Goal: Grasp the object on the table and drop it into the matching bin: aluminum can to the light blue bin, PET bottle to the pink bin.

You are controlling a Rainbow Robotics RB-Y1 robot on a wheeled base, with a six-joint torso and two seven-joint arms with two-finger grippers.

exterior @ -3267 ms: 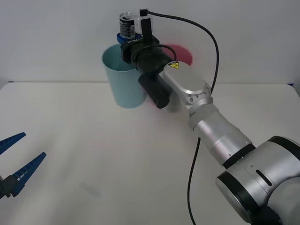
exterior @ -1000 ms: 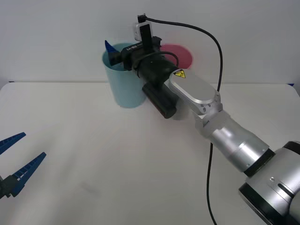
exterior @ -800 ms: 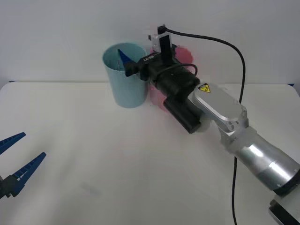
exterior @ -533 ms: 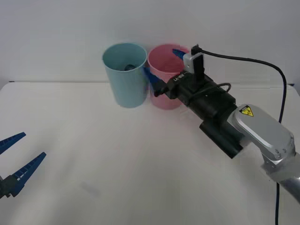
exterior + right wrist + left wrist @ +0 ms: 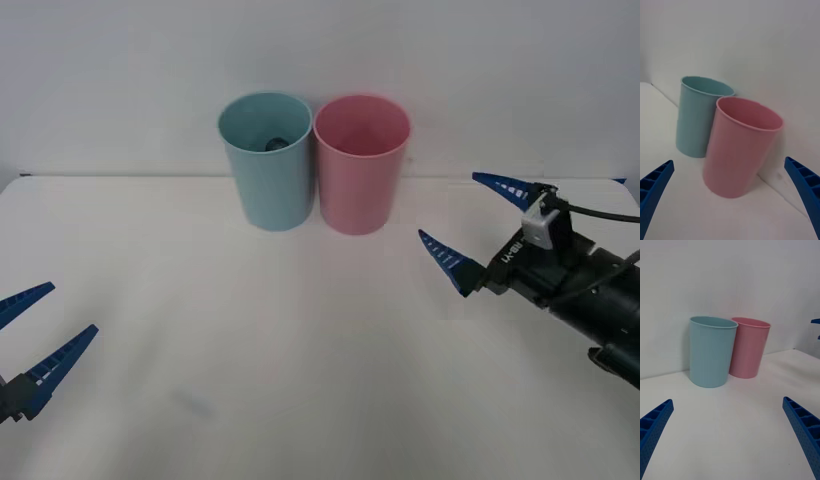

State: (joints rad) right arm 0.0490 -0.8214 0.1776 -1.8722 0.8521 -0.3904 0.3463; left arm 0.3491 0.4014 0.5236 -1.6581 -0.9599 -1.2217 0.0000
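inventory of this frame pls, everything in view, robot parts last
light blue bin: 1, light blue, upright at the table's far edge, left of the pink bin and beside it
pink bin: 1, pink, upright at the table's far edge
aluminum can: 1, dark with a shiny bit, partly seen inside the light blue bin
table: 1, off-white, bears both bins
wall: 1, plain white, behind the bins
left gripper: 1, blue jaws spread, low at the table's near left edge
right gripper: 1, blue jaws spread, empty, over the table's right side, right of the pink bin
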